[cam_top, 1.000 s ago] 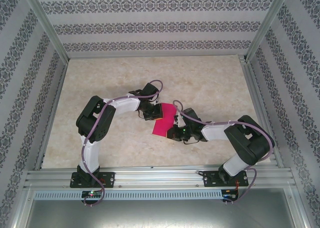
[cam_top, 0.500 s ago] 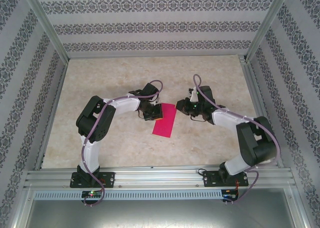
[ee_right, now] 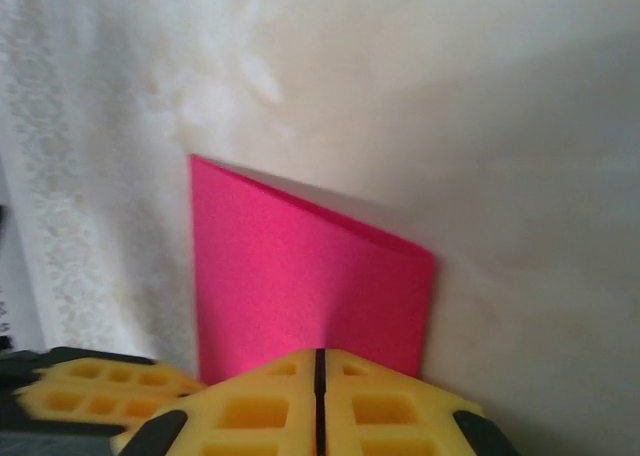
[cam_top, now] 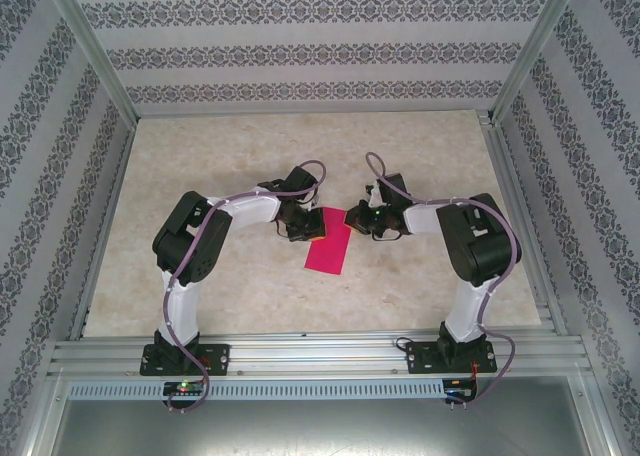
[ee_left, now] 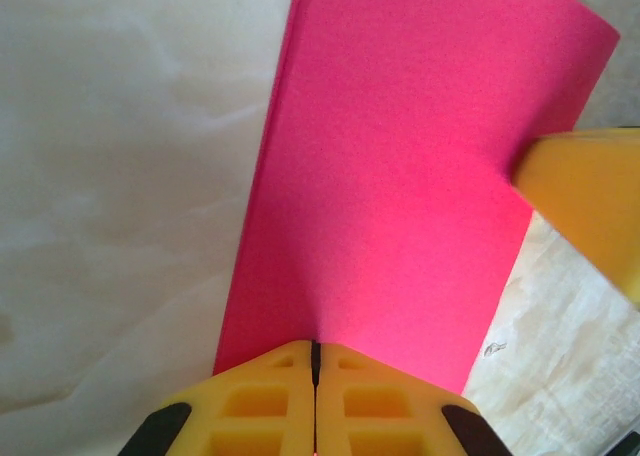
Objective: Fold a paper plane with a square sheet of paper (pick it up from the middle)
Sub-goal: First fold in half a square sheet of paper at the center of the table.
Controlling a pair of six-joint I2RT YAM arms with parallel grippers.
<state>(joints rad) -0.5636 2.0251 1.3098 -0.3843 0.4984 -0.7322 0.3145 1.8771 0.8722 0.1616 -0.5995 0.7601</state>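
Both closed, my left gripper (ee_left: 315, 368) and right gripper (ee_right: 320, 374) press opposite edges of the folded square sheet of paper (cam_top: 330, 244), flat on the counter (cam_top: 200, 166) between them, seemingly pinning it to set the crease.

I log the square sheet of paper (cam_top: 329, 244) as a narrow magenta-pink doubled rectangle; plain; slanted; middle of the table (cam_top: 200, 156).

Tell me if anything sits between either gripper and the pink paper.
Nothing visible does. The left gripper, shut, has its tips right at one edge of the pink paper, which lies on the table. The right gripper, also shut, meets another edge of it.
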